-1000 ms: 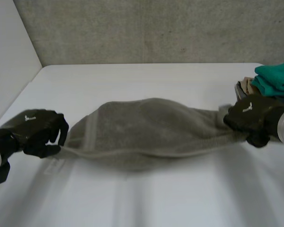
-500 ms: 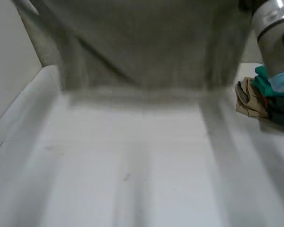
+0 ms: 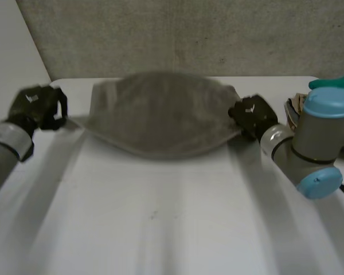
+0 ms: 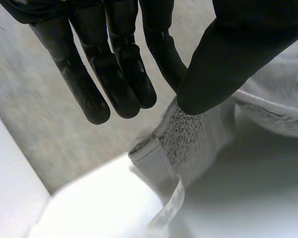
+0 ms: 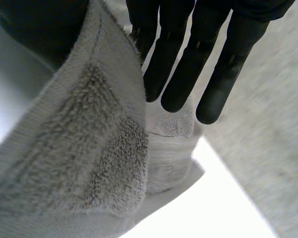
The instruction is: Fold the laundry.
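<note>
You had the white table [image 3: 160,229] in front of you, backed by a grey wall [image 3: 189,34]. Over its far part the grey towel [image 3: 160,117] was stretched broadside between your two hands, its upper edge arched and its lower edge sagging in the middle. I cannot tell whether that lower edge touched the table. Your right arm [image 3: 312,143] reached in from the right, its wrist joint just in front of a stack of clothes [image 3: 332,91]. The stack, teal on top with beige beneath, sat at the table's right edge, apart from the towel. Your left arm [image 3: 6,146] came in from the left side.

Your left hand [image 3: 37,109] was at the towel's left end and your right hand [image 3: 251,114] at its right end. In the left wrist view your thumb [image 4: 223,59] pressed the towel's corner against the nearest finger, so the cloth was pinched there. The other fingers [image 4: 114,79] stood straight and close together, clear of the cloth. In the right wrist view the towel's edge ran up between your thumb [image 5: 39,29] and straight fingers [image 5: 186,69], which clamped it between them. The cloth hung folded below that palm. A thin pale strip [image 4: 170,210] hung from the hem of the corner under your left hand.
</note>
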Controlling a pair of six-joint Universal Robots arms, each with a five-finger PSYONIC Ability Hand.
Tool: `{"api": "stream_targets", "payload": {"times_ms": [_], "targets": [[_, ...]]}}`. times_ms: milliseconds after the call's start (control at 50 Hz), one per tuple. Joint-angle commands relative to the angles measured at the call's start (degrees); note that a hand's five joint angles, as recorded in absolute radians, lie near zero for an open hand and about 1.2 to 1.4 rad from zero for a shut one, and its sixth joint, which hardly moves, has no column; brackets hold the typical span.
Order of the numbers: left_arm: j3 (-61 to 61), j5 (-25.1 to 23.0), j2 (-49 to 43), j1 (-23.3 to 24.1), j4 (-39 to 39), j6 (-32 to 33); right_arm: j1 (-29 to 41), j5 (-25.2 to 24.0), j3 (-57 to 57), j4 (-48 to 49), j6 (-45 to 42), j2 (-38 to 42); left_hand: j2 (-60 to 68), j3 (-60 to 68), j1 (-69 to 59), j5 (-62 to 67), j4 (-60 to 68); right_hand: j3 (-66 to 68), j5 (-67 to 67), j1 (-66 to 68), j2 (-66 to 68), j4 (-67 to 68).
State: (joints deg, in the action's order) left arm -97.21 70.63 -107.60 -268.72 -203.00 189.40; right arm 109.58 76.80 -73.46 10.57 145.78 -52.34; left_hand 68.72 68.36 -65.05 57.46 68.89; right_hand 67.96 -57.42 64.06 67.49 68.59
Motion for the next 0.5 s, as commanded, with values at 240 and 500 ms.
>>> {"api": "stream_targets", "payload": {"times_ms": [240,500], "targets": [[-7.03,-1.99,3.10,-4.80,-1.78,-0.26,-8.58,1.07,-3.18,-8.10,23.39,1.27,11.28,11.64,-14.95,12.54,11.11,-33.90,33.37,-30.01,-33.43,-34.54],[-8.51,-4.45,3.45,-4.01,6.54,0.26,-9.65,1.69,-8.71,-7.67,22.46,-2.58,11.28,11.64,-14.95,12.54,11.11,12.04,-12.58,15.94,12.51,11.41]]}}
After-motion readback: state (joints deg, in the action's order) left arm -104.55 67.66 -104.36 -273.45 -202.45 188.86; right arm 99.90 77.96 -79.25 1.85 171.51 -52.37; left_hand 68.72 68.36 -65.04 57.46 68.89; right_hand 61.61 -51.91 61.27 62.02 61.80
